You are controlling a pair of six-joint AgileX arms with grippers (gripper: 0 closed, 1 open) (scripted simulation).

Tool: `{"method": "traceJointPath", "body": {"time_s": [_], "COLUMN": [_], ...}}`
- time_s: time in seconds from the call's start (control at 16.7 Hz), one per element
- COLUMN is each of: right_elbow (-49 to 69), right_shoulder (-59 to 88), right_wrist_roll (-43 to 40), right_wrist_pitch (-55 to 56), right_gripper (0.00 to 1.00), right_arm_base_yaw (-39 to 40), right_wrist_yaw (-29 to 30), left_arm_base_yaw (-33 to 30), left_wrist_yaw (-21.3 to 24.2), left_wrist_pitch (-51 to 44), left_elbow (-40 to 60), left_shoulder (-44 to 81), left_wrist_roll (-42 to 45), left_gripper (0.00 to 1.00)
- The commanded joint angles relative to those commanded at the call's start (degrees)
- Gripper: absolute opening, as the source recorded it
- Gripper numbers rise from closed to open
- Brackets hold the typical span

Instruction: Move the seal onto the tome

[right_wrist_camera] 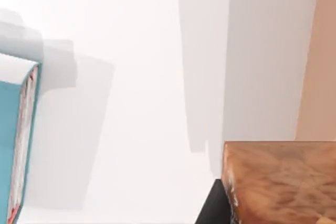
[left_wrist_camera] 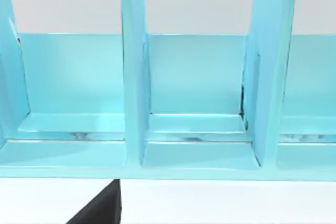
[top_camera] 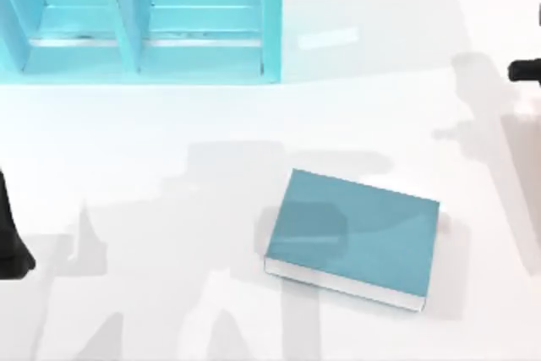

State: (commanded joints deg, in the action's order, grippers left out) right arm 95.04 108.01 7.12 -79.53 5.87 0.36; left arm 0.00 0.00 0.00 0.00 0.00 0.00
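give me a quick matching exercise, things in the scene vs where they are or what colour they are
Things:
1. thick teal hardcover book
2. teal compartmented shelf unit
3. orange-tan stamp block
4. left arm

Descriptions:
A. at the top view's left edge
B. flat on the white table, right of centre
C. close up in the right wrist view
D. at the table's far left, open compartments

Pairs: 1-B, 2-D, 3-C, 4-A
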Motion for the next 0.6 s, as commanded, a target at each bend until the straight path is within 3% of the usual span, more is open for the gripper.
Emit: {"method": "traceJointPath", "body": {"time_s": [0.42,0.6], "right_elbow": [-1.4,-2.8], "right_shoulder": [6.4,7.5], "right_wrist_roll": [24.4,30.9], "right_wrist_pitch": [8.0,12.3], "right_gripper": [0.00,0.00], "right_arm_base_yaw": [24.3,30.8], "right_wrist_yaw": [0.2,-0.1], "left_arm_base_yaw": [0.0,0.0], "left_wrist_yaw": [0.0,0.0], "left_wrist_pitch": [0.0,0.0], "left_elbow": [0.0,0.0], "left_shoulder": [0.0,0.0], "left_wrist_roll": [0.0,0.0], "left_gripper": [1.00,1.00]}}
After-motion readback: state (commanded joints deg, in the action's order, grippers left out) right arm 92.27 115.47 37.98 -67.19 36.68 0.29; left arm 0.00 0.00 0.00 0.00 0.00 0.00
